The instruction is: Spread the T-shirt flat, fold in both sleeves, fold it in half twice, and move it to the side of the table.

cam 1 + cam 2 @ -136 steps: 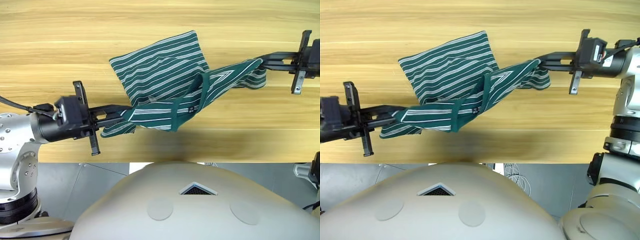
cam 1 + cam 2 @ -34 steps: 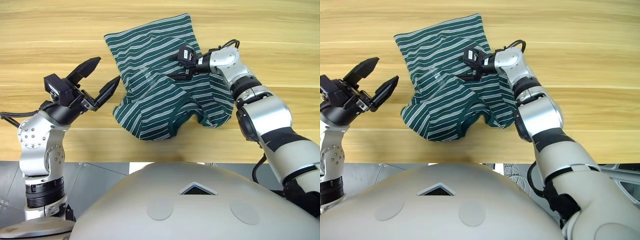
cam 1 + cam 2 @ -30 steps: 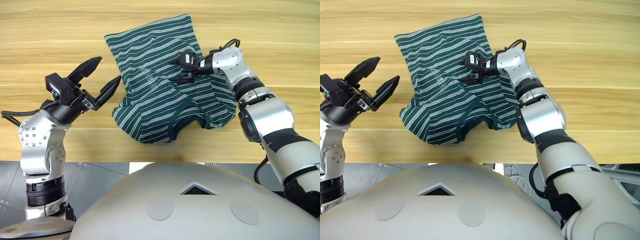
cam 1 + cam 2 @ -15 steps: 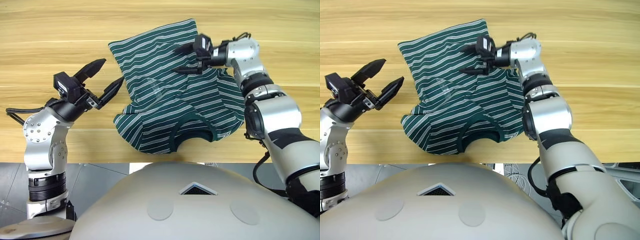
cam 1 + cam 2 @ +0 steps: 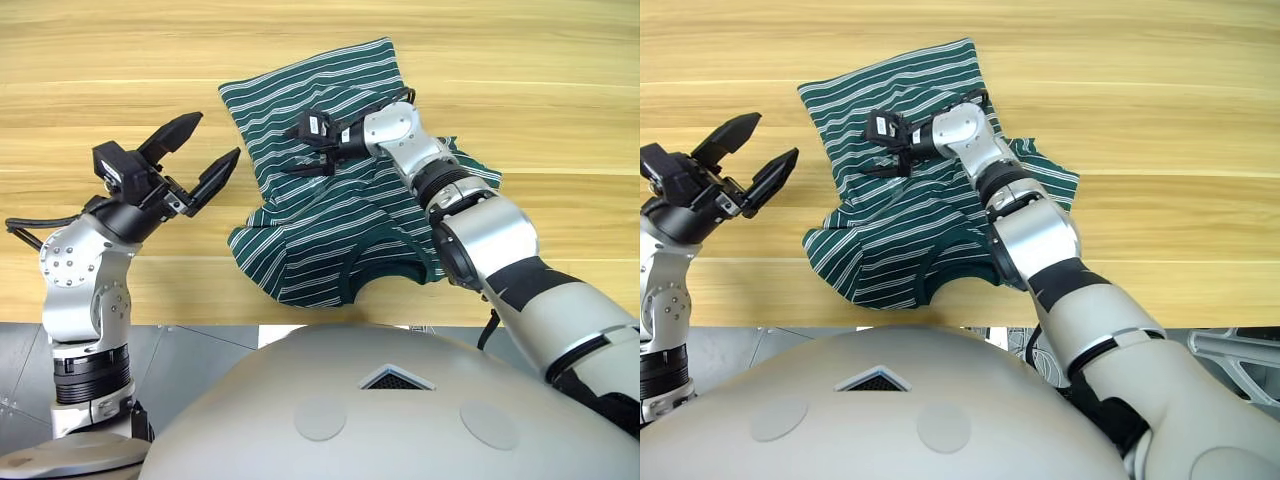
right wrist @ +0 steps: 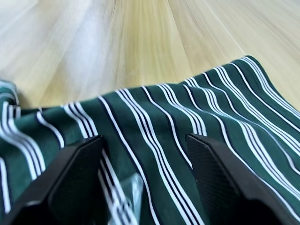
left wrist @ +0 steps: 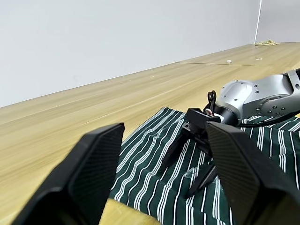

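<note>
The green T-shirt (image 5: 330, 225) with white stripes lies rumpled on the wooden table (image 5: 560, 80). Its collar (image 5: 385, 268) is toward the near edge, and a flatter part reaches toward the far side. My right gripper (image 5: 290, 152) is open, low over the shirt's left-centre, its fingers pointing left. In the right wrist view its fingers (image 6: 70, 183) straddle striped cloth (image 6: 187, 117) and hold nothing. My left gripper (image 5: 212, 140) stands open in the air just left of the shirt, empty. The left wrist view looks between its own fingers (image 7: 93, 178) at the right gripper (image 7: 187, 159) on the fabric.
The shirt's collar end lies close to the table's near edge (image 5: 150, 322). Bare wood stretches far behind the shirt and out to both sides (image 5: 1200, 150). A grey wall (image 7: 117, 33) rises beyond the table in the left wrist view.
Seconds ago both grippers held the shirt stretched in the air; it now lies on the table. The right gripper has swept left across the shirt; a sleeve now lies spread at the right.
</note>
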